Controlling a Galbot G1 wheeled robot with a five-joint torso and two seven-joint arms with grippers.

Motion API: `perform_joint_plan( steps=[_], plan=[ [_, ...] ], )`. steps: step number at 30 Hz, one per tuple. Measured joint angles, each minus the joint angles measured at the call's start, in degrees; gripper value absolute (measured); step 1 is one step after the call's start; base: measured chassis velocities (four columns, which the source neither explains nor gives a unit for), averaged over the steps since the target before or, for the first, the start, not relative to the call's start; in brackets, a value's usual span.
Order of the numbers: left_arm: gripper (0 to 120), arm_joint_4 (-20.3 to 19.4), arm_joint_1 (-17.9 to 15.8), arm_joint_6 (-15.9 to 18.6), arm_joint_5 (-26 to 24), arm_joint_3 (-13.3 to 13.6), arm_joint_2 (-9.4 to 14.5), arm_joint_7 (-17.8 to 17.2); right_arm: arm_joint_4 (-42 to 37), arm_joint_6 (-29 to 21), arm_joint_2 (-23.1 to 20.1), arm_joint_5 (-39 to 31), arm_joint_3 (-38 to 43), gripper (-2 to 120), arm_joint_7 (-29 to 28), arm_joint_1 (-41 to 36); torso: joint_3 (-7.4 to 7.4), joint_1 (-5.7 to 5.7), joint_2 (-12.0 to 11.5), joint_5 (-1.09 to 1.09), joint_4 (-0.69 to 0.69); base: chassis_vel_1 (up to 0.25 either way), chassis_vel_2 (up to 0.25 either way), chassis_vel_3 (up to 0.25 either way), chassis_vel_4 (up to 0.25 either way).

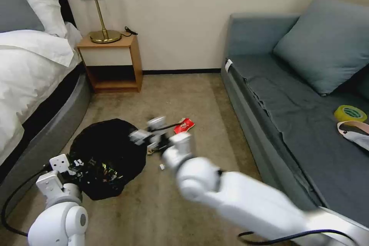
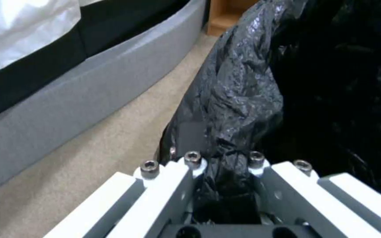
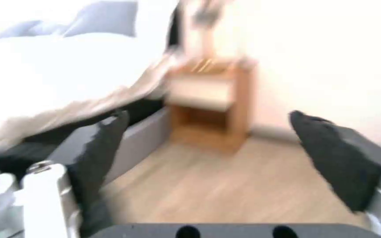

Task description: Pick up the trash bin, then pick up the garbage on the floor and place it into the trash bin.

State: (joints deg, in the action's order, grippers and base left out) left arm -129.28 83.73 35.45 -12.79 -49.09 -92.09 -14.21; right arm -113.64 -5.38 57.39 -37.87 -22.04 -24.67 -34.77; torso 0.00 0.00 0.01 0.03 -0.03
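The trash bin [image 1: 105,142], lined with a crinkly black bag [image 2: 243,89], is on the left of the carpet, its mouth facing me. My left gripper [image 1: 75,163] [image 2: 226,145] is shut on its near rim, with bag plastic pinched between the fingers. Shiny gold-and-dark garbage [image 1: 102,171] lies inside the bin. A red snack packet [image 1: 184,125] lies on the carpet to the right of the bin. My right gripper [image 1: 147,129] [image 3: 208,115] hovers between the bin's right edge and the packet, open, with nothing between its fingers [image 3: 327,145].
A bed [image 1: 27,77] runs along the left and a grey sofa [image 1: 292,96] along the right, with a yellow tape roll [image 1: 349,113] on it. A wooden nightstand [image 1: 111,61] with a lamp stands at the back wall. A small white scrap [image 1: 162,167] lies on the carpet.
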Motion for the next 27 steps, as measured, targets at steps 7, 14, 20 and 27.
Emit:
perform_joint_plan(
  steps=[7,14,20,27],
  plan=[
    [2,0.37,-0.04,-0.38,-0.23,-1.15,0.16,0.07,-8.11,1.87,-4.51,7.08,20.12,100,0.53,-14.74,-0.01,0.0,-0.01,0.0,0.02,0.0,0.0,0.0,0.0],
    [2,0.41,0.04,-0.63,-0.3,-1.64,0.22,0.19,-14.46,2.97,-2.36,11.96,32.88,100,-2.59,-27.56,-0.01,-0.01,0.0,-0.03,0.04,0.0,0.0,0.0,0.0],
    [2,-0.24,0.44,-0.68,-0.44,-1.81,0.39,0.26,-17.79,7.23,5.12,21.88,34.35,100,-2.3,-42.53,-0.01,-0.01,0.0,-0.04,0.02,0.0,0.0,0.0,0.0],
    [2,-0.82,0.69,-0.7,-1.04,-2.23,0.7,0.32,-17.08,8.66,10.75,27.14,32.99,100,-1.02,-46.34,-0.01,-0.01,0.0,-0.03,0.03,0.0,0.0,0.0,0.0]
  ],
)
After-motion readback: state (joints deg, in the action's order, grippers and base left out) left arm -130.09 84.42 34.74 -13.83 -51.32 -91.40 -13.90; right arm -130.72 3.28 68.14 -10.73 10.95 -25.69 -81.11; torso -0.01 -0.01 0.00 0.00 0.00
